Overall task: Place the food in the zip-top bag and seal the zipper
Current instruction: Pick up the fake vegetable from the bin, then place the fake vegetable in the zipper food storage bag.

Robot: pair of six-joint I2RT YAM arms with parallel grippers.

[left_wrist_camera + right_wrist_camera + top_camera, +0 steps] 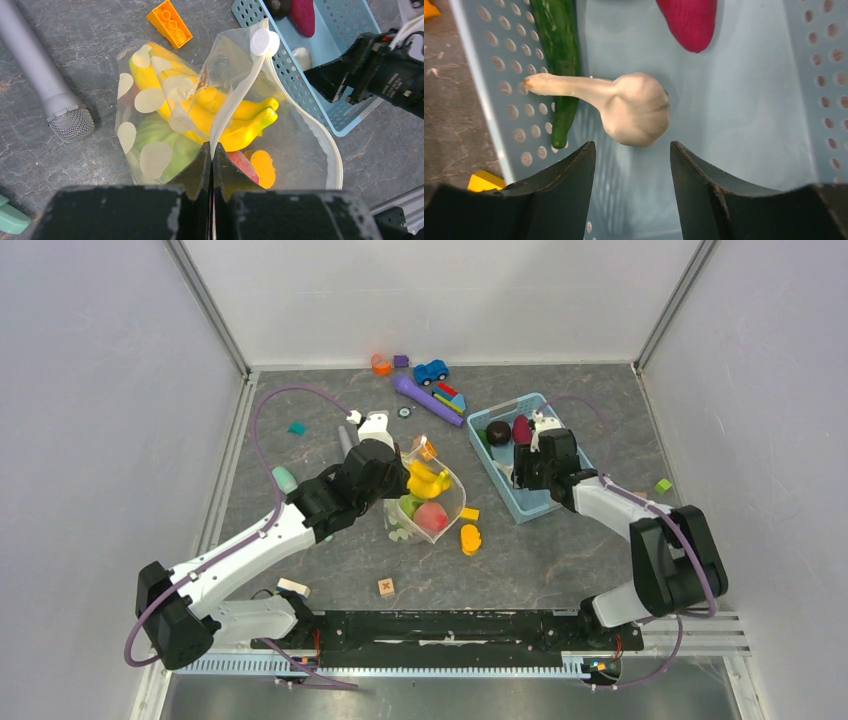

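Clear dotted plastic: the zip-top bag (445, 502) (150, 100) lies on the grey worktop (560, 560), its mouth lifted and gaping.
Inside the bag: a yellow banana bunch (235, 125) (428, 480) sits on top. A green cabbage (155, 132) lies under it against the dotted wall, and a pink-red peach (242, 165) (431, 517) sits low down.
Zipper (240, 95): a whitish strip along the bag's mouth edge, with a round white slider (264, 41) at its far end. Its near end disappears between black fingers.
Left end effector (211, 150) (395, 475): pressed together, pinching the zipper at the bag's near edge.
Around the bag: an orange brick (169, 22) lies just beyond it, and a grey microphone (50, 95) is on the side away from the basket.
Blue basket (540, 505) (764, 100): close by the bag's mouth; I cannot tell whether they touch.
In the basket: a pale garlic bulb (639, 107), a green cucumber (559, 45) along the holed wall nearest the bag, and a magenta piece (689, 20) farther on.
Right end effector (632, 146) (527, 468): fingers spread, poised over the garlic bulb with nothing between them, apart from the bag.
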